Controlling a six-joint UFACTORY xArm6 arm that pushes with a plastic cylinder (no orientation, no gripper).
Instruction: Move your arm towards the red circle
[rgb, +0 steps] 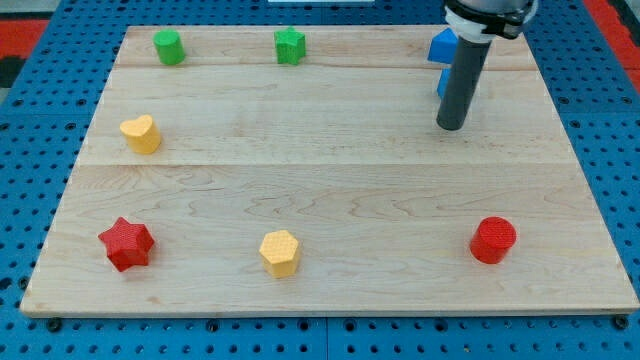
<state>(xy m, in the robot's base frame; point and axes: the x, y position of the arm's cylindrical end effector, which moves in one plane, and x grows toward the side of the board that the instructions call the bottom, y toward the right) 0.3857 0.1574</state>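
Wooden surface (330, 180) lies flat on a blue pegboard (40, 130). The dark rod (462, 80) descends from the view's top right; my tip (451, 126) rests on the board — no jaws are fitted, so no spread or pinch can be told. Red circle (493, 240) sits at the view's lower right, well apart from my tip, below it and slightly right. Blue blocks (442, 46) sit just behind the rod, partly hidden, shape unclear. Remaining items — red star (126, 243), yellow hexagon (280, 252), yellow heart (141, 133), green cylinder (168, 47), green star (290, 45).
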